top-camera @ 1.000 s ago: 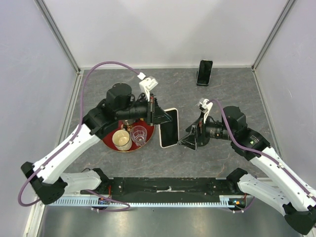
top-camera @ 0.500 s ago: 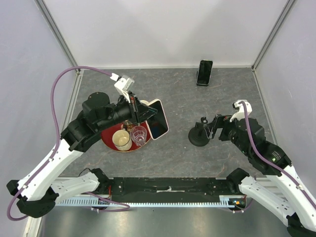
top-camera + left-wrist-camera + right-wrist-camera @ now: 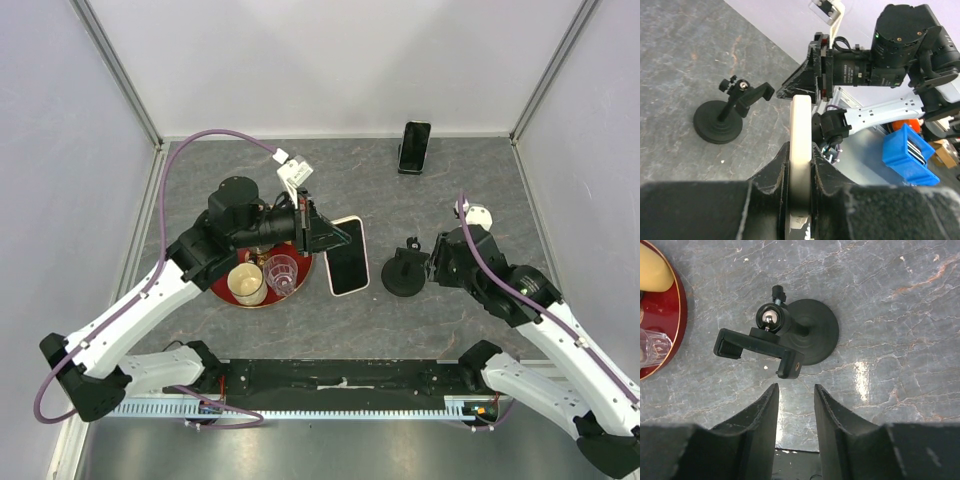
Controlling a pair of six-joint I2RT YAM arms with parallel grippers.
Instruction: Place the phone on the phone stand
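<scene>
Phone, screen up, sat just left of the phone stand, clamped at one end between the fingers of the left tool. Whether its other end touched the grey worktop could not be told. On the stand's other side the right tool pointed at it, fingers apart and empty, with the stand's holder just beyond their tips. Left of the stand, past the phone, a red tray carried a cream cup and a clear glass.
</scene>
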